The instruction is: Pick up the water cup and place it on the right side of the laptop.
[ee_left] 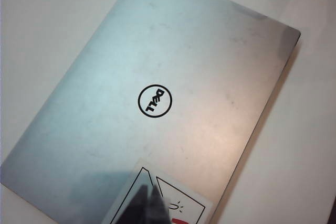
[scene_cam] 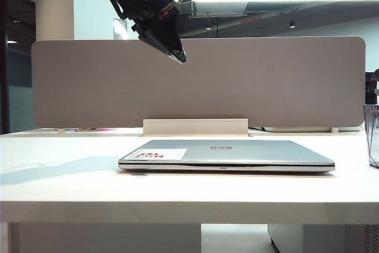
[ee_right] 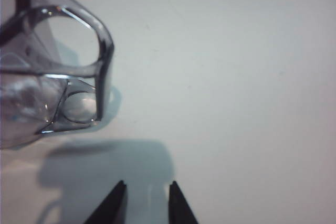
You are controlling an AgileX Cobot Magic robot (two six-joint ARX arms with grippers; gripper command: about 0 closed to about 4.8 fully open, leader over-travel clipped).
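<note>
Cup (scene_cam: 373, 135) — grey-tinted glass mug with faceted walls, a thick base and a squared loop handle. It stands on the tabletop (scene_cam: 65, 164) at the laptop's 3 o'clock, half cut off by the exterior view's edge, so already on the laptop's right side. Judged rigid, fairly heavy for its size, smooth and slippery, and breakable if knocked or dropped. Best hold is probably the handle (ee_right: 100, 72), or pads across two opposite flat facets; the rim looks less secure.

Laptop (scene_cam: 226, 154) — thin, silver, lid shut, lying flat mid-tabletop with a round logo and a white sticker (scene_cam: 157, 154) in red print.

Right pincer (ee_right: 146, 203) — jaws parted with nothing between them, low over bare tabletop just beside the cup, handle side nearest. It is not touching.

Left pincer (scene_cam: 177, 56) — tips together, gripping nothing, hanging high above the laptop at its 11 o'clock, well clear of the cup.

Surroundings — a grey divider panel (scene_cam: 266, 81) at 12 o'clock behind the laptop. Nothing stands between the right pincer and the cup.
</note>
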